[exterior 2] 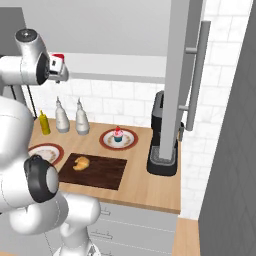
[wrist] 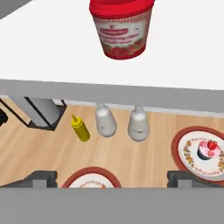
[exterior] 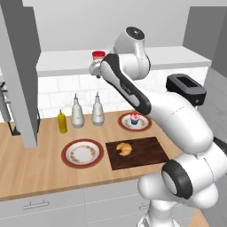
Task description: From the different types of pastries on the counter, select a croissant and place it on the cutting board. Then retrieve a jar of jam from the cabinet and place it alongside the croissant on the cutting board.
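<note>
My gripper [wrist: 112,181] hung wide open and empty just short of the jar of jam [wrist: 121,27], which stood upright on the cabinet [wrist: 188,48] shelf, directly ahead.

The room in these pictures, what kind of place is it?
Most likely a home kitchen. A wooden counter with grey drawers carries a cutting board with a croissant, a cupcake on a plate, and a coffee machine by a tiled wall.
</note>
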Robot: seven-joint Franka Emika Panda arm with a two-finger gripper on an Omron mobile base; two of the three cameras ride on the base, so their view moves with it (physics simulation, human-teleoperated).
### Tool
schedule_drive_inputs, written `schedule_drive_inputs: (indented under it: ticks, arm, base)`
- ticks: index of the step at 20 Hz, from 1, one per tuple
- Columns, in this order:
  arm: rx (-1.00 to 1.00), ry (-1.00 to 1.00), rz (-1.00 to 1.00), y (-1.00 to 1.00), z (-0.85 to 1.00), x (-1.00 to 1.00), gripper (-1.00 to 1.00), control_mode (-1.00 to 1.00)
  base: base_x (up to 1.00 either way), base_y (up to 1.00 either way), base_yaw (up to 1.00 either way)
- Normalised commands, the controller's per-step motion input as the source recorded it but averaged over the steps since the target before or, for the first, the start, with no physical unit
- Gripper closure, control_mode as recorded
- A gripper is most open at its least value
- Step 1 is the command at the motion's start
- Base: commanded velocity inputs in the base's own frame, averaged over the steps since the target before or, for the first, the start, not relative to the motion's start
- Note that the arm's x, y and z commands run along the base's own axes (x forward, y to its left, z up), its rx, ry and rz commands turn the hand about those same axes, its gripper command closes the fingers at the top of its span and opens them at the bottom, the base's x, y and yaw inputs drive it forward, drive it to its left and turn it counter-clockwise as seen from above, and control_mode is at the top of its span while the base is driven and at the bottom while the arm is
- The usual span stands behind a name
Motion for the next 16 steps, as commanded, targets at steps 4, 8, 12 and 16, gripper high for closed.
schedule_drive_inputs:
  ticks: [4,8,12,16]
  arm:
    - [0.0,-0.14,0.0,0.21,0.55,0.13,-1.0,-1.0]
    - [0.0,-0.23,0.0,0.23,0.44,0.0,-1.0,-1.0]
    - [0.0,-0.2,0.0,0.15,0.37,0.01,-1.0,-1.0]
    - [0.0,-0.04,0.0,0.03,0.15,0.05,-1.0,-1.0]
  base:
    - [0.0,0.0,0.0]
    - [0.0,0.0,0.0]
    - [0.0,0.0,0.0]
    - [0.0,0.0,0.0]
